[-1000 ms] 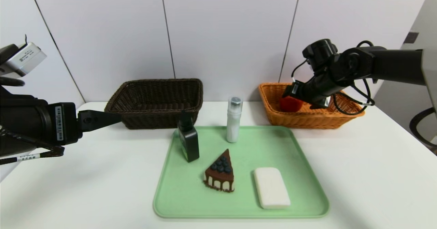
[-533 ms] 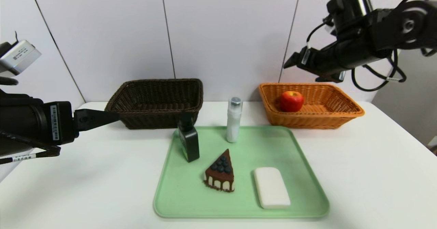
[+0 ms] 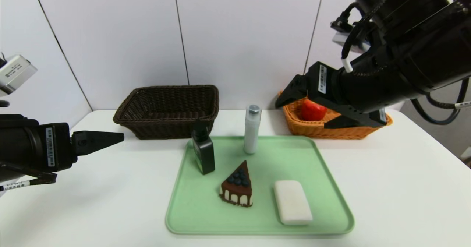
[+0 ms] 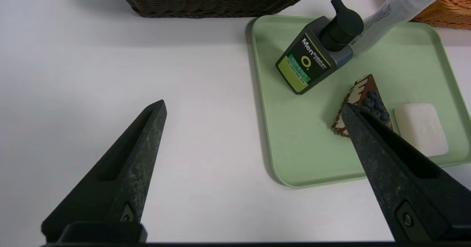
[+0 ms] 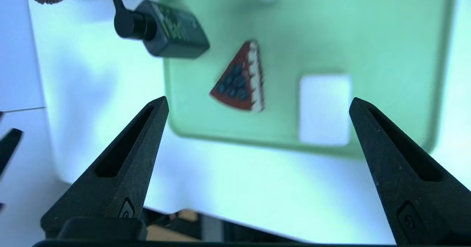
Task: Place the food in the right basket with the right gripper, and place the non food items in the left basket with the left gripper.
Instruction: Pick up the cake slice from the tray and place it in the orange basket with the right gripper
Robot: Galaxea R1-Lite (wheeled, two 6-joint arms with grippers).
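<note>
1. Four items sit on a pale green tray (image 3: 323, 173) in the middle of a white worktop (image 3: 404, 188): a dark pump bottle (image 3: 203, 155) at the back left, a slim white bottle (image 3: 252, 129) standing upright beside it, a wedge of chocolate cake (image 3: 237, 185) with blueberries toward the front, and a white soap bar (image 3: 292, 202) just right of the cake.
2. A dark brown basket (image 3: 167, 110) stands behind the tray on the left.
3. An orange basket (image 3: 316, 129) stands behind the tray on the right, with a red apple (image 3: 313, 110) inside it.
4. The right tool (image 3: 309, 107) hangs in the air in front of the orange basket, above the tray's back right corner, its fingers spread wide and holding nothing.
5. The left tool (image 4: 254, 110) hovers above the bare worktop well to the left of the tray, pointed toward it, fingers also wide apart and holding nothing.
</note>
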